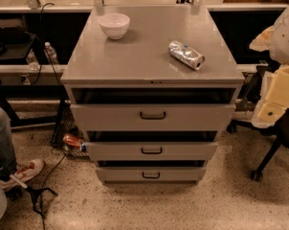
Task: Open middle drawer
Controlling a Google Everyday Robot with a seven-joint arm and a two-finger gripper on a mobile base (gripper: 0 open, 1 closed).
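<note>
Cabinet (149, 63): grey, three drawer fronts | middle drawer (183, 151): between the taller top front and the bottom front, dark centre handle, dark gap above it | gripper (271, 107): right edge of view, beside the cabinet, well apart from the handle; jaws open | top: white bowl (114, 25), crushed silver can (186, 54).
</note>
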